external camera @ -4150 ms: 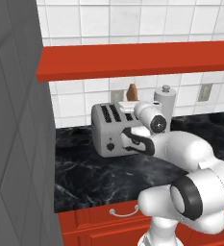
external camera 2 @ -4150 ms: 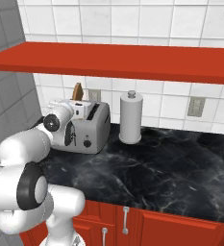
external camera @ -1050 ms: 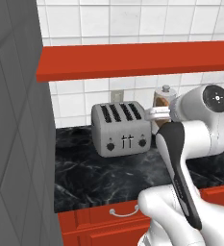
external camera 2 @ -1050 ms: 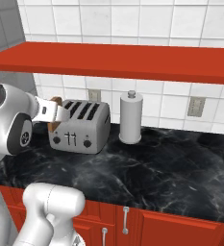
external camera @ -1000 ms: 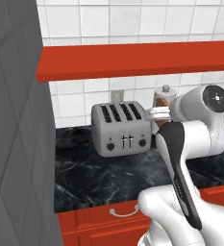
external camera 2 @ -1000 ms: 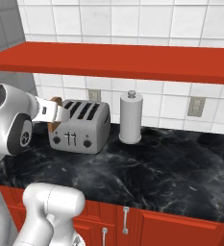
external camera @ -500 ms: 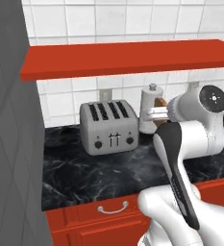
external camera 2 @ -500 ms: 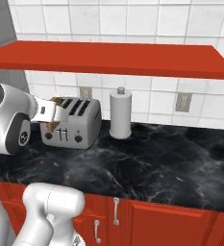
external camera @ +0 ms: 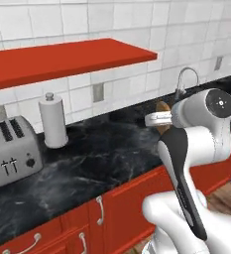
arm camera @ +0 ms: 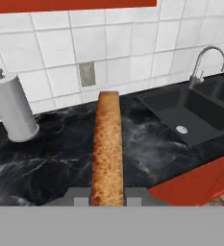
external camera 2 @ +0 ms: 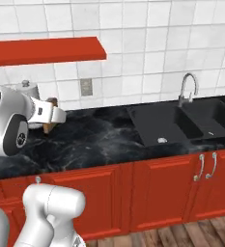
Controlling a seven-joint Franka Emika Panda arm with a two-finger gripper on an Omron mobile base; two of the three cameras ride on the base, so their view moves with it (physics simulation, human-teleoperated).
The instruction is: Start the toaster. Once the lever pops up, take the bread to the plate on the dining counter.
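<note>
My gripper [arm camera: 107, 199] is shut on the bread [arm camera: 107, 146], a golden-brown slice seen edge-on and standing upright between the dark fingertips [arm camera: 80, 198]. In the left base view the bread [external camera: 162, 106] pokes out beyond the gripper [external camera: 160, 118], held above the black wall-side countertop [external camera: 107, 158]. From the right base view the bread [external camera 2: 49, 103] shows at the gripper [external camera 2: 51, 116], left of centre. The silver toaster [external camera: 10, 149] stands at the far left, well away from the hand. The plate and the dining counter are out of view.
A white paper towel roll [external camera: 53, 121] stands by the tiled wall, right of the toaster. A black sink [external camera 2: 172, 123] with a curved faucet [external camera 2: 189, 87] lies to the right. A red shelf [external camera: 62, 59] hangs overhead. Red cabinets [external camera 2: 162, 193] run below.
The whole picture has shifted as the base moves right: the toaster has slid to the left edge and the sink has come into view. The bread stays held in the shut gripper.
</note>
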